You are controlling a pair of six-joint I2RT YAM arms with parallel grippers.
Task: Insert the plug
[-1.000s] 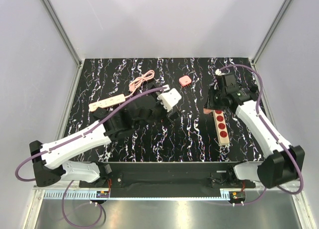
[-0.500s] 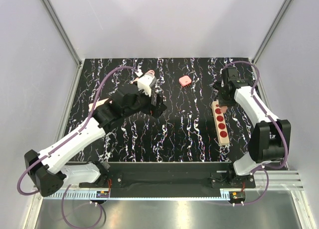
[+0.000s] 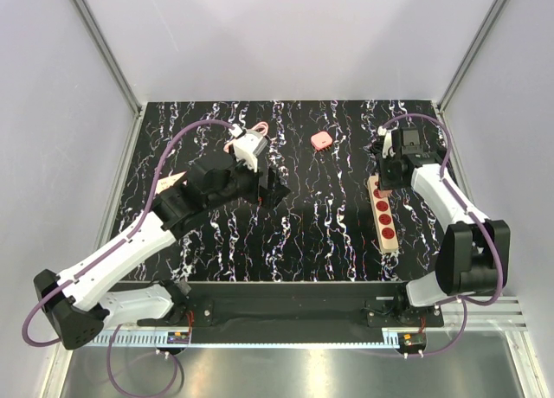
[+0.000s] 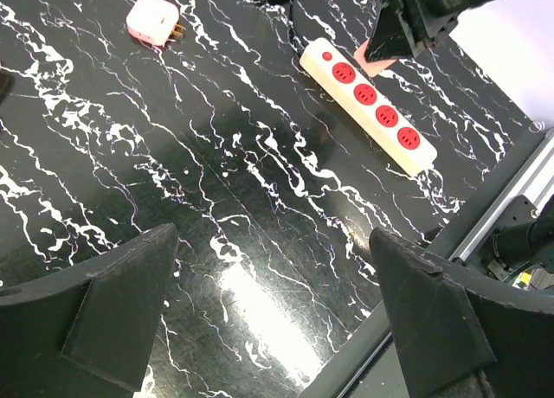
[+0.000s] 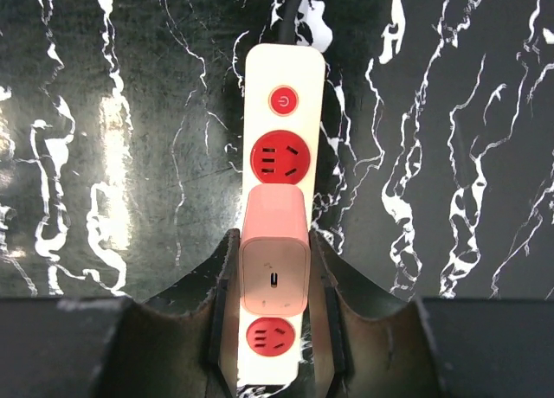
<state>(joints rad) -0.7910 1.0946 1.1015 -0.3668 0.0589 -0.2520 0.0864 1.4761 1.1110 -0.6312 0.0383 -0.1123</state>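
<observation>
My right gripper [image 3: 387,183] is shut on the plug [image 5: 274,264], a salmon-pink rounded-square block with a small slot in its face. It holds the plug over the white power strip [image 5: 277,104], between two of the strip's red sockets. The plug's prongs are hidden, so I cannot tell if they touch the strip. The strip also shows in the top view [image 3: 386,225] and the left wrist view [image 4: 368,104]. My left gripper [image 4: 273,238] is open and empty above bare table at centre left [image 3: 264,186].
A second small pink block with prongs [image 3: 321,140] lies alone at the back centre and also shows in the left wrist view [image 4: 152,22]. A beige power strip [image 3: 167,182] and a coiled pink cable [image 3: 257,126] lie at the back left, partly under the left arm.
My left arm has swung from the table's middle toward the back left. My right wrist has turned and shifted slightly right over the strip's far end, still holding the plug.
</observation>
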